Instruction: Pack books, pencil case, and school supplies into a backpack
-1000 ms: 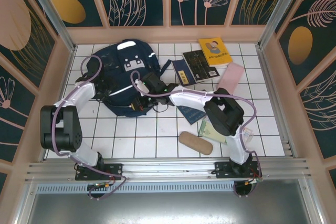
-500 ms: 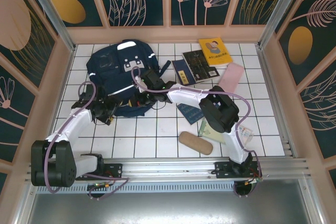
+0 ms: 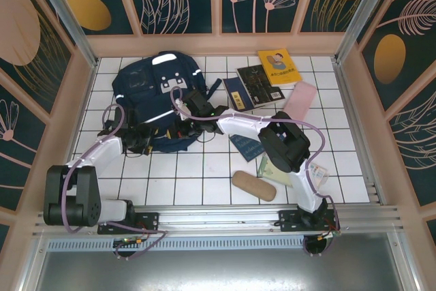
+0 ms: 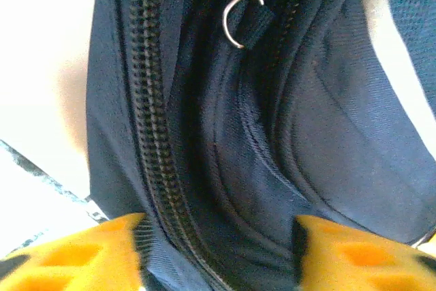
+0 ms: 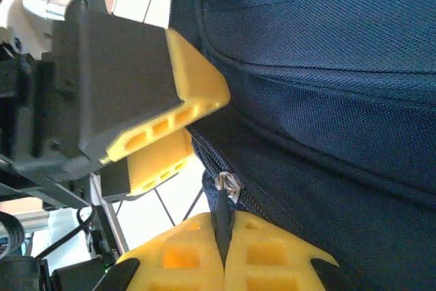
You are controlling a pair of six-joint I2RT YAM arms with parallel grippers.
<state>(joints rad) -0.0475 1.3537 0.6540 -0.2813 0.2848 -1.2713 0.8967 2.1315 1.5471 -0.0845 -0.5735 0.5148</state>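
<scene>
The navy backpack [image 3: 146, 86] lies at the back left of the table. My right gripper [image 3: 184, 122] is at its near edge, and the right wrist view shows that gripper [image 5: 223, 236] shut on the black zipper pull [image 5: 222, 215]. My left gripper [image 3: 144, 138] meets the same edge; its yellow fingers [image 5: 194, 97] straddle the zipper seam. In the left wrist view that gripper [image 4: 218, 250] is open over the backpack fabric [image 4: 272, 134], with nothing pressed between its fingers. To the right lie a yellow book [image 3: 278, 66], a black book [image 3: 259, 84] and two dark blue books [image 3: 238, 93] [image 3: 246, 146].
A pink pouch [image 3: 299, 99] lies at the right. A tan case [image 3: 253, 185] and a pale green packet [image 3: 272, 168] sit near the right arm's elbow. Raised walls enclose the white tiled table [image 3: 197, 182], with bare tiles in front of the backpack.
My left arm swung from the backpack's left side to its near edge and opened at the fabric. The right gripper kept its hold on the zipper pull.
</scene>
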